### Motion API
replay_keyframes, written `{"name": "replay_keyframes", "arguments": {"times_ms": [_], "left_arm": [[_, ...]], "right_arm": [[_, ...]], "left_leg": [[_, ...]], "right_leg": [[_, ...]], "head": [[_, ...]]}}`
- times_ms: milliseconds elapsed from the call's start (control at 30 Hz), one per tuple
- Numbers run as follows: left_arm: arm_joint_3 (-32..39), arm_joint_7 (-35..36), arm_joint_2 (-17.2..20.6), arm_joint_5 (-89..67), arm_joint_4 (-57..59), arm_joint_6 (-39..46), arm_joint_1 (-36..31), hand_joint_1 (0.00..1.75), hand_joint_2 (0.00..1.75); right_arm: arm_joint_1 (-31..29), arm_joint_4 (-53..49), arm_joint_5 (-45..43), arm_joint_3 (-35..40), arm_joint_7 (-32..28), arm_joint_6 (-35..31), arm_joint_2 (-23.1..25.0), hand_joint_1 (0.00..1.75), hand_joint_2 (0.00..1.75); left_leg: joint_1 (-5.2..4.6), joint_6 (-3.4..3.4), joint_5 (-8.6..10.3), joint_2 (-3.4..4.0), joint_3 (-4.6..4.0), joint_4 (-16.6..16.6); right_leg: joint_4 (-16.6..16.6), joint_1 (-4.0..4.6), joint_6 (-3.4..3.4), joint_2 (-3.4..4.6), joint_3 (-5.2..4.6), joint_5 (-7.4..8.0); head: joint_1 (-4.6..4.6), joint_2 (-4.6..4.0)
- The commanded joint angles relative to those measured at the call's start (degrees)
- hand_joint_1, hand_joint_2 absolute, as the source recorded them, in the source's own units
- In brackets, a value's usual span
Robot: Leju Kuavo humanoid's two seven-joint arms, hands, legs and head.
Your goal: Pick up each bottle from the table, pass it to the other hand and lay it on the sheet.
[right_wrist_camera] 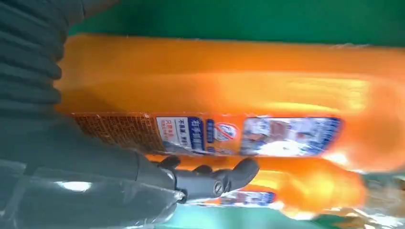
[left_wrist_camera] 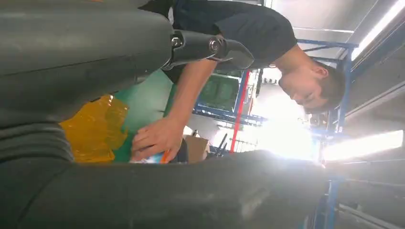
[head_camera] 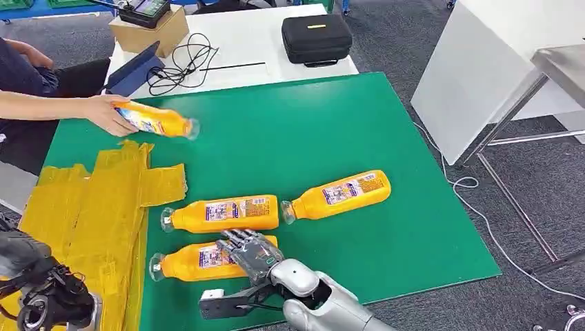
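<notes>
Bottles of orange liquid with clear caps and blue-and-white labels are lying on their sides on the green mat-covered table (head_camera: pixel 386 138). The nearest orange bottle (head_camera: pixel 190 262) is lying close to the table's near edge, cap pointing toward the left edge, and the robot's right hand (head_camera: pixel 250 249) is moving, open, just above its base end with fingers extended over it. In the right wrist view, that hand's dark fingers (right_wrist_camera: pixel 234 174) are just in front of a labelled orange bottle side (right_wrist_camera: pixel 239 95).

Just beyond it, a second orange bottle (head_camera: pixel 224 212) is lying parallel, cap also pointing left. A third orange bottle (head_camera: pixel 341 193) is lying to its right, near the table's middle, tilted, its cap almost touching the second bottle's base.

A crumpled yellow plastic sheet (head_camera: pixel 96 207) is covering the table's near left corner and running along the left edge. Beyond it, near the far left corner, a person's hand (head_camera: pixel 107 114) is holding a fourth orange bottle (head_camera: pixel 155 122) by its base.

The robot's left hand (head_camera: pixel 52 293) is hanging at the near left corner beside the sheet; its finger state cannot be told.

A white table (head_camera: pixel 234 41) behind is carrying a black zipped case (head_camera: pixel 316 38), a cardboard box (head_camera: pixel 148 34) and black cables (head_camera: pixel 181 65).
</notes>
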Motion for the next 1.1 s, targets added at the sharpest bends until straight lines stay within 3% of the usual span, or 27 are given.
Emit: {"name": "replay_keyframes", "arguments": {"times_ms": [33,467,500,533,1100], "left_arm": [[-0.92,-0.54,1.18,2.02,1.76,0.00,-0.01,0.00,0.00],[-0.83,-1.59,1.96,4.04,4.82,-0.49,-1.34,0.00,0.00],[-0.91,-1.66,2.01,4.29,5.41,-0.69,-1.79,0.00,0.00],[-0.99,-1.69,2.01,4.43,5.85,-0.78,-2.32,0.00,0.00],[-0.68,-2.67,2.86,5.79,8.15,-1.57,-4.06,0.00,0.00]], "right_arm": [[-2.20,16.75,6.98,2.95,5.20,-1.37,1.82,0.00,1.75],[-3.45,19.74,10.58,2.32,5.86,0.31,2.66,0.02,1.75],[-3.75,20.63,9.98,2.29,4.94,0.76,3.02,1.45,1.75],[-4.28,21.44,9.83,2.53,4.58,1.08,3.29,1.75,1.75],[-7.72,24.49,4.37,2.21,-0.51,1.96,5.16,1.75,1.75]], "left_leg": [[0.04,-0.08,-0.06,0.03,0.43,-0.14],[0.01,-0.20,0.08,-0.05,0.76,-0.17],[0.02,-0.21,0.06,-0.04,0.79,-0.13],[0.04,-0.25,0.12,-0.06,0.78,-0.18],[0.16,-0.39,0.19,0.08,0.90,-0.12]], "right_leg": [[-0.16,0.06,-0.04,-0.07,0.45,-0.06],[-0.16,0.04,-0.27,-0.15,0.66,0.15],[-0.13,0.06,-0.28,-0.12,0.67,0.14],[-0.19,0.08,-0.30,-0.18,0.67,0.19],[-0.12,0.24,-0.57,0.03,0.71,0.34]], "head": [[0.00,0.00],[0.00,0.00],[0.00,0.00],[-0.02,0.00],[0.00,0.00]]}}
